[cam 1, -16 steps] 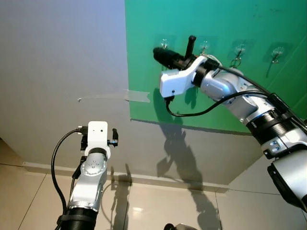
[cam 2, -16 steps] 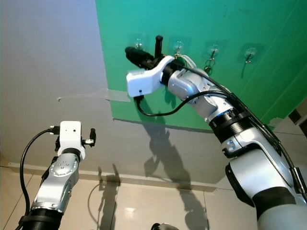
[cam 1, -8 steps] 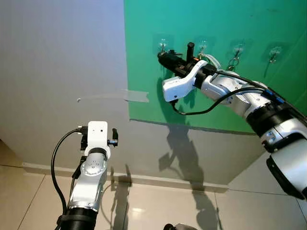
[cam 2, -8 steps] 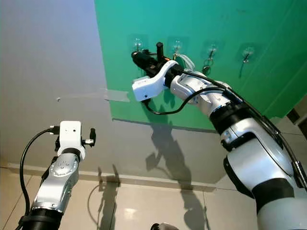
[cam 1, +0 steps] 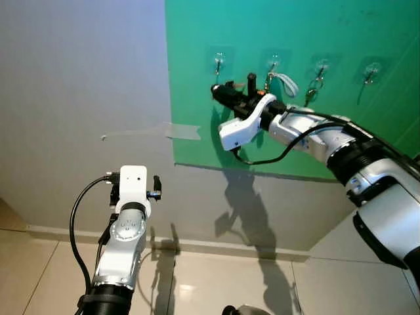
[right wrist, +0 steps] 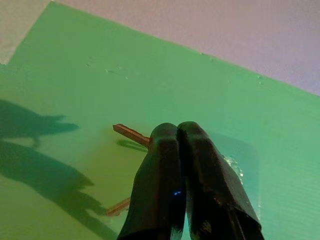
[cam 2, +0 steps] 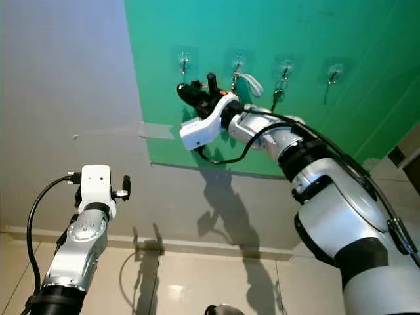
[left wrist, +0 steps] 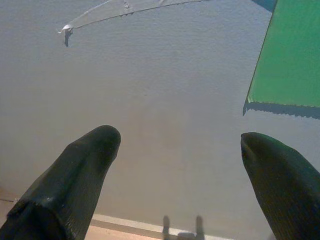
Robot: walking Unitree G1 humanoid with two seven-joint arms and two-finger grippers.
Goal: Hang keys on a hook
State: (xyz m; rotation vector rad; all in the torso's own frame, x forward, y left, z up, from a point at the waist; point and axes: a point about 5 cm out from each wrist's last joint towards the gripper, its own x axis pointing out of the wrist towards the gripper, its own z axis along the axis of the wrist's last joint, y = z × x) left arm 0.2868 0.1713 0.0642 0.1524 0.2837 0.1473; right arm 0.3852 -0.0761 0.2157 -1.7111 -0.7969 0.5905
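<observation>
Right gripper: you have your right gripper [cam 1: 226, 95] raised to the green board [cam 1: 197, 79] in the upper middle of the left eye frame, its tip just below the leftmost hook [cam 1: 218, 63]. In the right wrist view its two black fingers [right wrist: 165, 170] are pressed together with no gap and nothing visible between them.
Keys: a key bunch with a white strap [cam 1: 283, 81] hangs from the second hook [cam 1: 273, 64], just right of your gripper and above the wrist. Another key [cam 1: 311, 93] hangs on the third hook [cam 1: 321, 66]. In the right wrist view, brownish key tips [right wrist: 131, 134] poke out behind the fingers against the board.
Fourth hook: you see it at the upper right [cam 1: 373, 67], with only its thin shadow on the board under it.
Left gripper: your left gripper [left wrist: 180, 145] sits low at lower left, fingers spread wide, facing the grey wall [cam 1: 85, 85] and holding nothing.
Tape: a strip [cam 1: 151, 131] runs across the wall to the board's left edge.
</observation>
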